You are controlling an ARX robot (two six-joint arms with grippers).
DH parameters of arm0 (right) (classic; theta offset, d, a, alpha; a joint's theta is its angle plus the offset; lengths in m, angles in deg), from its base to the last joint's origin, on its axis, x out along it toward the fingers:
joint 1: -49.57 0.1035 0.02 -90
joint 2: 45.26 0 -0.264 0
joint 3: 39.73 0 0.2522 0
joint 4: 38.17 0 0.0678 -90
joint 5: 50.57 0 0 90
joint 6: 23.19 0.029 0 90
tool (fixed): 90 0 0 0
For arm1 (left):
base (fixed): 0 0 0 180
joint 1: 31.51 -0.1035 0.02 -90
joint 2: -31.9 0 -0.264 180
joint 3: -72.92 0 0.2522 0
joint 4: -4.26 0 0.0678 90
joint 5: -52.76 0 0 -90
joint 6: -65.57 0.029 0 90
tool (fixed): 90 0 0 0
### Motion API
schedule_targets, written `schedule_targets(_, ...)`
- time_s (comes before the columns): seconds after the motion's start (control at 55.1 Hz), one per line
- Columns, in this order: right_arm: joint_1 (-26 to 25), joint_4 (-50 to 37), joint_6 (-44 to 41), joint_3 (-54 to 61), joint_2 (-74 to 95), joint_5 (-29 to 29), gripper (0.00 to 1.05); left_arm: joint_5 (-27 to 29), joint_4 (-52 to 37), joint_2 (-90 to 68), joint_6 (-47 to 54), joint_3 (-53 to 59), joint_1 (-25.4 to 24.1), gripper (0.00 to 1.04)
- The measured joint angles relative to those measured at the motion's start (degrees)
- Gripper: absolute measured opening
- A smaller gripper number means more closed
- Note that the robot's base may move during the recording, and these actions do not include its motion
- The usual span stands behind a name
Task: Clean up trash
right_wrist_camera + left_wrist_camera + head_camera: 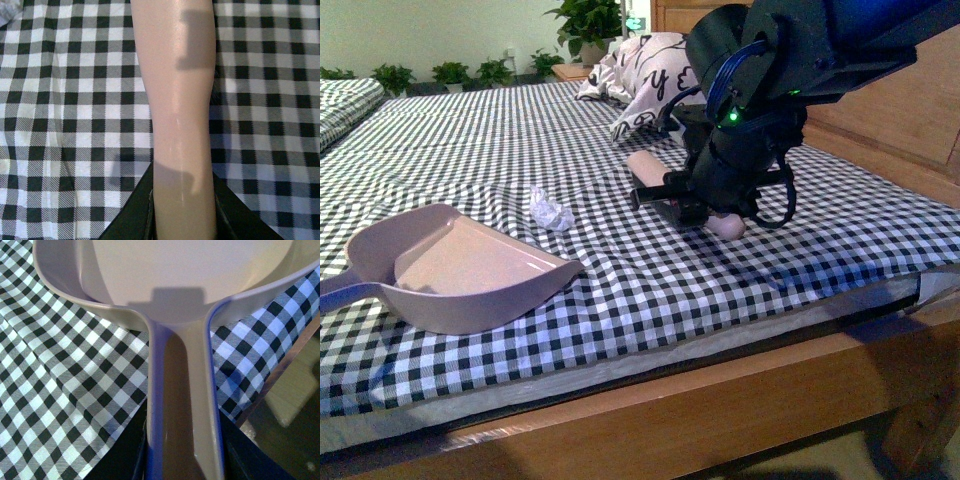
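The trash (550,210) lies on the checked bed (800,250) at the dustpan (470,265)'s one o'clock. Right gripper (692,200) jaws clamp the brush handle (177,125); the left jaws' state cannot be told. A hard sweep could flick the light wad past the pan.

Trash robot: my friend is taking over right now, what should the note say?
Left gripper: not in the front view; its wrist view looks straight along the dustpan handle, grip hidden.
Right gripper: down at the brush handle, jaws either side; closure unclear.
Trash: loose on the checked cloth, just beyond the dustpan's mouth.
Done: nothing is in the pan yet.
Left: sweep the wad in.
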Motion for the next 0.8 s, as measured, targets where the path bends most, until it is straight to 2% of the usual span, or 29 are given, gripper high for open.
schedule_targets(0.218, 2.6, 3.9, -3.1, -2.2, 1.9, -4.4, 0.19, 0.0, 0.0, 0.0, 0.0, 0.0, 0.0, 0.27)
schedule_targets(0.363, 4.5, 7.8, -7.0, -2.4, 1.8, -10.5, 0.19, 0.0, 0.0, 0.0, 0.0, 0.0, 0.0, 0.27)
schedule_targets(0.49, 5.4, 9.8, -9.9, -1.9, 0.9, -19.5, 0.19, 0.0, 0.0, 0.0, 0.0, 0.0, 0.0, 0.27)
schedule_targets(0.672, 4.5, 14.9, -15.6, -1.1, -4.2, -30.3, 0.19, 0.0, 0.0, 0.0, 0.0, 0.0, 0.0, 0.27)
schedule_targets(0.799, 2.2, 18.1, -19.8, -0.5, -9.2, -32.0, 0.19, 0.0, 0.0, 0.0, 0.0, 0.0, 0.0, 0.27)
